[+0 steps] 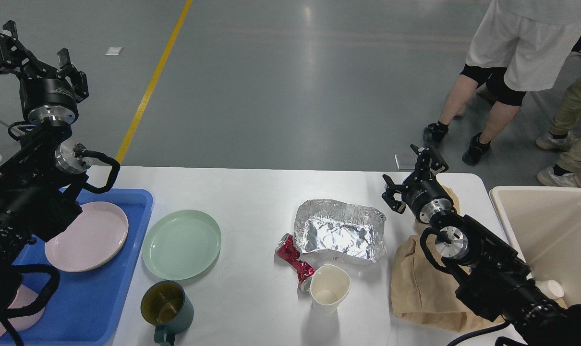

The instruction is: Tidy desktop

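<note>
The desktop carries one green plate, two mugs, one foil tray. Left gripper and right gripper: jaws spread, holding nothing.

One cam only — head view, high above near edge of desktop, facing fwd and down. Close to desktop; grey floor beyond its far edge — no 2nd view to overlap.

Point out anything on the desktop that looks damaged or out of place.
A crushed red can lies on its side on the desktop, touching the dented white paper cup. Behind them sits a crumpled foil tray, and a creased brown paper bag lies under the right arm.
</note>
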You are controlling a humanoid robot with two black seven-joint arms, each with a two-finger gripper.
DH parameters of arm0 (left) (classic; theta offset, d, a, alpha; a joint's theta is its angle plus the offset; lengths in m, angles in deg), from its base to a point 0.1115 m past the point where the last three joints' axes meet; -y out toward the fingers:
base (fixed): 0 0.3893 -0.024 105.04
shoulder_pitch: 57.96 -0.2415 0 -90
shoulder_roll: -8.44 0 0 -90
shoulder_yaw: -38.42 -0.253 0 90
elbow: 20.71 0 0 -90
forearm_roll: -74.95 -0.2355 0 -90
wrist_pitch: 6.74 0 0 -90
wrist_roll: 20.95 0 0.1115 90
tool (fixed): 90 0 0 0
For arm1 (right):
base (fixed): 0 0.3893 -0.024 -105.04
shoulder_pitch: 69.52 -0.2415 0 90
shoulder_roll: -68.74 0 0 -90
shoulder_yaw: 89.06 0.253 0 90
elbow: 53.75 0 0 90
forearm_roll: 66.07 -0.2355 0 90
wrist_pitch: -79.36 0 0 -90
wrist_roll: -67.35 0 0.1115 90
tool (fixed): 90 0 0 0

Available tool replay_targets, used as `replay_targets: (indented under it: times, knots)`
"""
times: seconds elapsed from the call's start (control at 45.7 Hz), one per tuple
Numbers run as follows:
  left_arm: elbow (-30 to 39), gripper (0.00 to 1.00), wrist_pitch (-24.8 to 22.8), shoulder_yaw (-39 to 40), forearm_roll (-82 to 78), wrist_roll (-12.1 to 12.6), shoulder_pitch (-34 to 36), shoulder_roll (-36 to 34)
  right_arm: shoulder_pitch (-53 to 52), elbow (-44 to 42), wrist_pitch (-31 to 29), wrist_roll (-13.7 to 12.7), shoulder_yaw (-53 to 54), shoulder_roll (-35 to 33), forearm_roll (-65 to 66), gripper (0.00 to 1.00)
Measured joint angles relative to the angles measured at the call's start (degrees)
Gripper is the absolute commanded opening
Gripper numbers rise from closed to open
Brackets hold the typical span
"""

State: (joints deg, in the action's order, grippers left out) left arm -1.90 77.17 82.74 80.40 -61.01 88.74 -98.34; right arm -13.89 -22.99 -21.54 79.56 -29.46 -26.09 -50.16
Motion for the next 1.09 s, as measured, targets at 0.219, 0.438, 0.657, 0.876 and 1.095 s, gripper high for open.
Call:
replay_targets:
  times: [0.219,0.438,0.657,0.876,1.095]
  knots:
    - [0.0,0.96,0.0,0.1,0.0,0.0,0.0,0.3,0.0,0.0,0.0,0.0,0.0,0.0,0.0,1.00]
    - [-0.1,0.96,0.0,0.2,0.0,0.0,-0.1,0.9,0.0,0.0,0.0,0.0,0.0,0.0,0.0,1.00]
    - [-0.1,0.96,0.5,0.0,0.0,0.0,1.0,0.6,0.0,0.0,0.0,0.0,0.0,0.0,0.0,1.00]
    - [-0.2,0.96,0.6,-0.1,0.0,0.0,2.9,-1.0,0.0,0.0,0.0,0.0,0.0,0.0,0.0,1.00]
    - [-0.1,0.96,0.6,-3.2,-0.8,0.0,8.1,-5.6,0.0,0.0,0.0,0.0,0.0,0.0,0.0,1.00]
